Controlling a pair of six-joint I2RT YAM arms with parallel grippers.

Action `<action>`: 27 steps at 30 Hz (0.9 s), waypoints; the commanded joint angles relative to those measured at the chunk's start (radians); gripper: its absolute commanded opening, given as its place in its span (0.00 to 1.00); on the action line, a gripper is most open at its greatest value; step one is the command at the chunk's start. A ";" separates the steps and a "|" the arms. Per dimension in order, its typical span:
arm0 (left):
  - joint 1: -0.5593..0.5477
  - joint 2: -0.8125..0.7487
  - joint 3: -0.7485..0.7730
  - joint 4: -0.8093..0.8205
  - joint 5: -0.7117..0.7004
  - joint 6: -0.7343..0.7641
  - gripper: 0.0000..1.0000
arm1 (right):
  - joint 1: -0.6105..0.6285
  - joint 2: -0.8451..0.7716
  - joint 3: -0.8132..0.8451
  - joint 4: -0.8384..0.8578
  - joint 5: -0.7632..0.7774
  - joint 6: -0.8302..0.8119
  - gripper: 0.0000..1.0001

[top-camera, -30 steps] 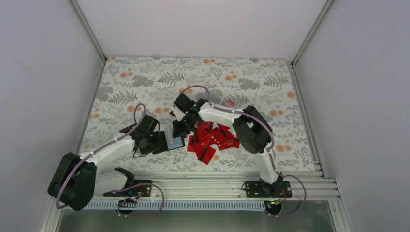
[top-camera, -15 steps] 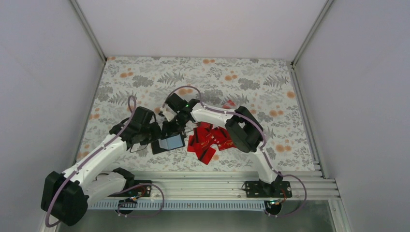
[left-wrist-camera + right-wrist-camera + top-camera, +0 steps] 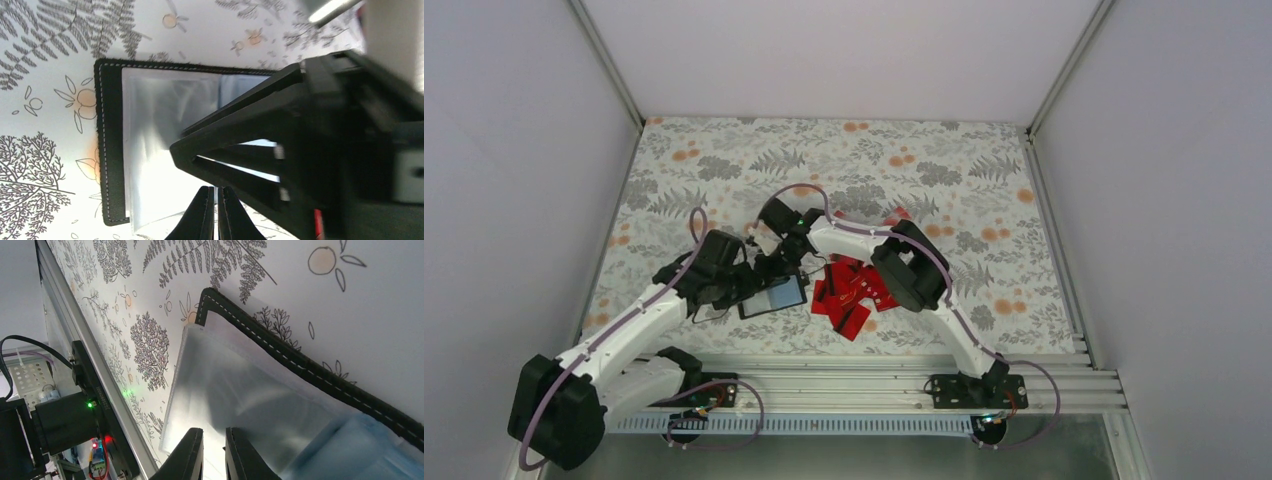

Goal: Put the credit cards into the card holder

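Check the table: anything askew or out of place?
The credit cards lie in a jumbled, overlapping heap right of the open card holder, and one red piece sits apart beyond the right arm. The holder's clear sleeves lift up rather than lying flat. Nothing looks damaged.

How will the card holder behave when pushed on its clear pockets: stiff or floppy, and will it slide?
The clear pockets look thin and seem to lift off the black cover, so they probably bend easily. The holder lies open and flat on the patterned table, so it may slide rather than tip.
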 commanded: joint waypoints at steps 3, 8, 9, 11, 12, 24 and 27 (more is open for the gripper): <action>0.018 0.059 -0.052 0.059 0.013 -0.014 0.04 | -0.007 -0.051 0.021 -0.039 0.023 -0.025 0.14; 0.019 0.084 -0.021 0.104 -0.010 0.018 0.04 | -0.033 -0.134 -0.007 -0.071 0.075 -0.023 0.15; 0.019 0.097 -0.011 0.106 -0.013 0.022 0.04 | -0.038 -0.153 -0.016 -0.075 0.085 -0.021 0.15; 0.020 0.121 0.002 0.115 -0.015 0.026 0.04 | -0.052 -0.188 -0.037 -0.084 0.104 -0.018 0.16; 0.019 0.128 0.005 0.125 -0.011 0.027 0.04 | -0.059 -0.207 -0.048 -0.086 0.114 -0.016 0.16; -0.016 0.205 0.132 0.183 0.008 0.124 0.05 | -0.161 -0.442 -0.271 -0.095 0.258 -0.025 0.28; -0.043 0.221 0.153 0.201 0.010 0.151 0.07 | -0.210 -0.521 -0.375 -0.076 0.276 -0.039 0.37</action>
